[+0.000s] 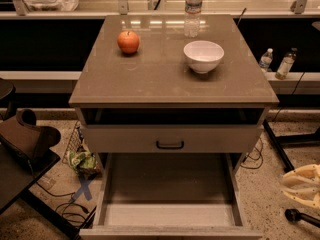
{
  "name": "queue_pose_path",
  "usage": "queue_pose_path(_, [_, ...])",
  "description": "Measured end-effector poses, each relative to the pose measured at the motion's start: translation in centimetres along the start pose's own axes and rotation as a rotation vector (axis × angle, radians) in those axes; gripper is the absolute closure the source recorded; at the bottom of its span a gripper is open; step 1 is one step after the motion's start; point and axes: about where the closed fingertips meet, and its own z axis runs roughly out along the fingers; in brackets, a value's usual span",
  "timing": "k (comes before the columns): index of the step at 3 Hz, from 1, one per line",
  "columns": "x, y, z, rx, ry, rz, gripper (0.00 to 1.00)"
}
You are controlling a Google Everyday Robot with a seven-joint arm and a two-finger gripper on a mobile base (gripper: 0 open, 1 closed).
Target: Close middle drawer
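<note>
The middle drawer (170, 186) stands pulled far out toward me at the bottom of the view. Its pale inside is bare and its front panel (170, 231) lies along the lower frame edge, with the handle out of view. Above it is the upper drawer front (125, 139) with a small black bar handle (170, 145). A dark gap shows between this front and the cabinet top. My gripper (301, 185) is a pale ribbed shape at the right edge, to the right of the open drawer, apart from it, at about the height of its side rail.
On the cabinet top (150, 79) sit a red apple (128, 41), a white bowl (203, 55) and a water bottle (192, 9). A dark chair or stand (25, 144) is at the left. A green bag (82, 160) and cables lie on the floor. Two small bottles (276, 63) stand at the right.
</note>
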Motion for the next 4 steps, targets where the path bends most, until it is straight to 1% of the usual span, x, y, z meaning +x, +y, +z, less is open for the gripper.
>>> queue_pose_path(1, [3.6,5.1,4.0,-0.034,-0.076,0.068,1.00])
queue_pose_path(3, [8.5,13.2,9.7,-0.071,-0.213,0.122,1.00])
queue_pose_path(4, [9.2,15.4,12.5,-0.090,-0.275,0.147,1.00])
